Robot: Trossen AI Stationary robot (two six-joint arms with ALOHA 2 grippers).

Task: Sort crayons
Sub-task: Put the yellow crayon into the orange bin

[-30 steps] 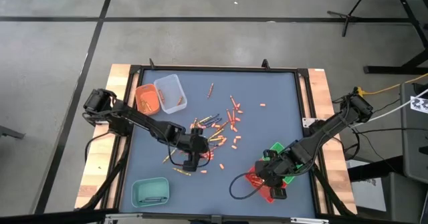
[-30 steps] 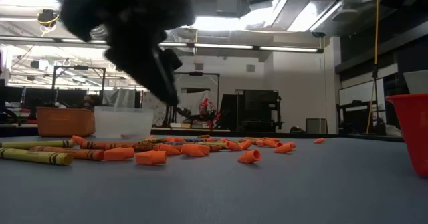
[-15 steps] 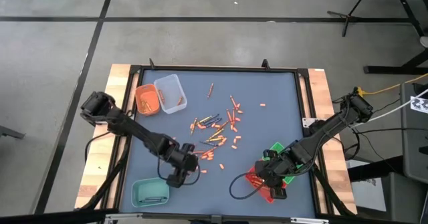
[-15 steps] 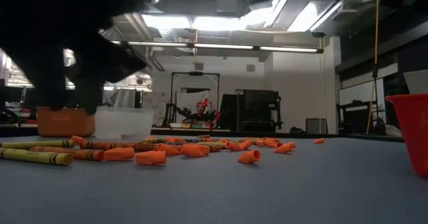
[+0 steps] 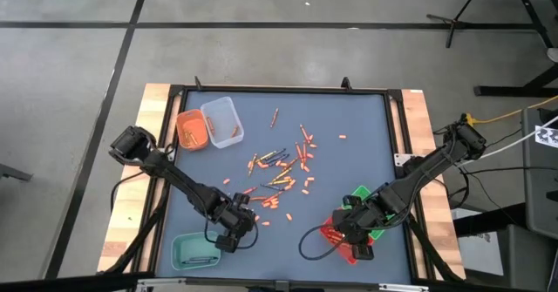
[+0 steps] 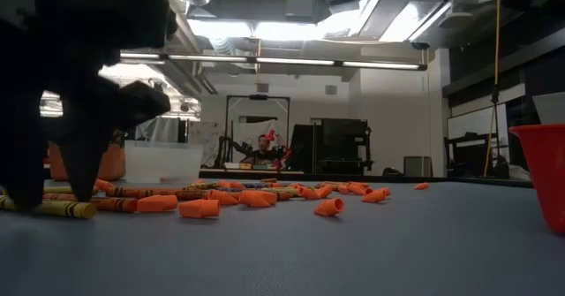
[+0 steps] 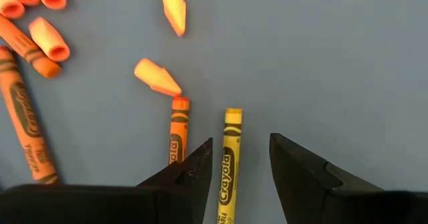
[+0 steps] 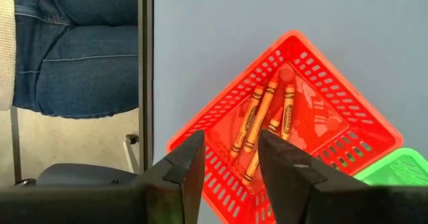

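Center your left gripper's (image 7: 239,164) spread fingers on the yellow crayon (image 7: 229,158), clear of the orange crayon (image 7: 178,130), while the right gripper (image 8: 227,158) hangs spread above the red tray (image 8: 364,120).

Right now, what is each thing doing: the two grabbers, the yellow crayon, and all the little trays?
Left gripper: jaws open, astride the yellow crayon.
Thin yellow wax crayon: flat on table.
Right gripper: jaws open above the red tray.
Red slotted plastic tray: holds orange crayons.
Clear plastic tray: upright.
Teal plastic tray: upright.
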